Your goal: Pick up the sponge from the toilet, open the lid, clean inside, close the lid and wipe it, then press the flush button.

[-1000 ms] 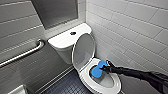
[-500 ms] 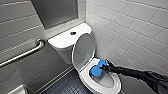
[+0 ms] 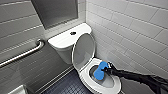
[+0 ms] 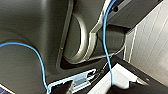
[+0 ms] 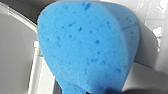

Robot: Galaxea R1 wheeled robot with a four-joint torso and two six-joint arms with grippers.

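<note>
Right gripper (image 3: 107,70) clamps blue sponge (image 3: 99,72) in toilet (image 3: 83,78) bowl, lid (image 3: 83,51) up; white-tile wall (image 3: 130,30) rt, dark floor (image 3: 71,87).

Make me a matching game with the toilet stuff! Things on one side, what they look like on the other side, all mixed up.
Things:
1. sponge
2. lid
3. button
4. rail

What they look like:
A. white, tipped up open
B. long, grey metal
C. bright blue
D. small, dark, round

Pairs: 1-C, 2-A, 3-D, 4-B
</note>
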